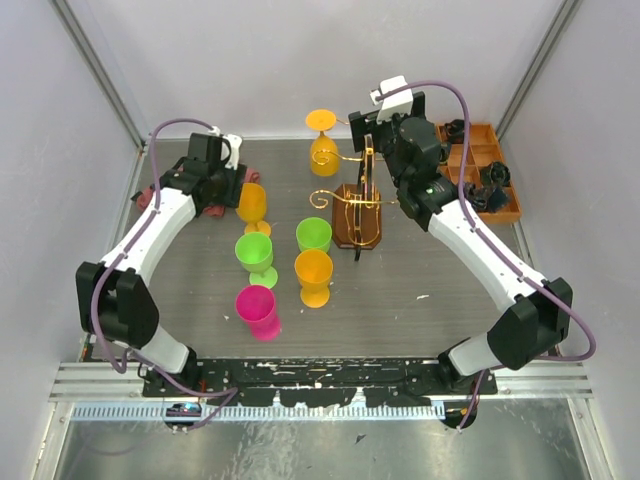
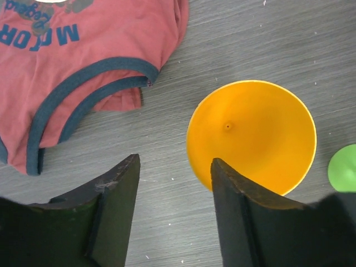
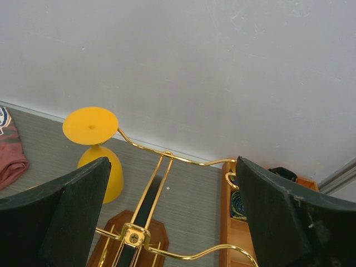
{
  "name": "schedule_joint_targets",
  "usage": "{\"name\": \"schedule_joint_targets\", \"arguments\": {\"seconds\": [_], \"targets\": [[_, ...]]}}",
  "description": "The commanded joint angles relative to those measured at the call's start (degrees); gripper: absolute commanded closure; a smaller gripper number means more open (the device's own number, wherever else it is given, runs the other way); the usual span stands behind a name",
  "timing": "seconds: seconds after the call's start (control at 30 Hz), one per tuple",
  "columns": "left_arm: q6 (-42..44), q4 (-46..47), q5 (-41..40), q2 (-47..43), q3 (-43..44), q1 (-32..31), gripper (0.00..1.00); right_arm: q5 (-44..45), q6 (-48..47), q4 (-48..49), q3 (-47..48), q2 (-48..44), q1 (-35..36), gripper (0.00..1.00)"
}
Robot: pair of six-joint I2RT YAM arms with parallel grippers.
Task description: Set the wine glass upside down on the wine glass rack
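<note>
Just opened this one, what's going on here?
One orange wine glass already hangs upside down on the wine glass rack. The right gripper sits open by the rack's top wire, holding nothing. The left gripper is open over a second orange glass standing upright on the table, one finger at its rim, not gripping it yet.

Lab test cell: white enclosure walls (image 1: 300,60), grey tabletop (image 1: 400,290) (aluminium mounting rail (image 1: 90,388) in front).

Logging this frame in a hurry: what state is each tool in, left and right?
Left tool: open, holding nothing.
Right tool: open, holding nothing.
</note>
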Motion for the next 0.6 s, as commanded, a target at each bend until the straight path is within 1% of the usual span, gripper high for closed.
{"name": "schedule_joint_targets", "arguments": {"seconds": [0.0,0.07,0.2,0.37,0.4,0.5,0.57], "targets": [[-1.5,0.6,2.5,2.9,1.9,0.3,0.48,1.0,0.0,1.6,2.1,-1.0,-0.2,0.0],[-1.9,0.4,3.3,3.9,2.6,0.4,0.58,1.4,-0.4,1.6,1.7,-1.3,-0.2,0.0],[-2.7,-0.6,5.2,5.6,4.2,0.8,0.72,2.2,-0.8,1.6,1.0,-2.2,-0.2,0.0],[-3.5,-1.9,5.6,5.9,6.8,1.3,0.98,2.6,-1.4,1.6,0.8,-2.7,-0.2,0.0],[-3.6,-2.1,5.2,5.7,7.6,1.5,1.0,2.6,-1.4,1.6,0.8,-2.7,-0.2,0.0],[-3.5,-2.2,2.1,4.0,11.0,1.8,1.0,2.0,-0.7,1.1,1.6,-2.6,-0.2,0.0],[-2.4,-0.4,-1.1,2.5,13.5,1.8,1.0,1.2,1.0,-0.5,3.4,-1.9,-0.3,0.0]]}}
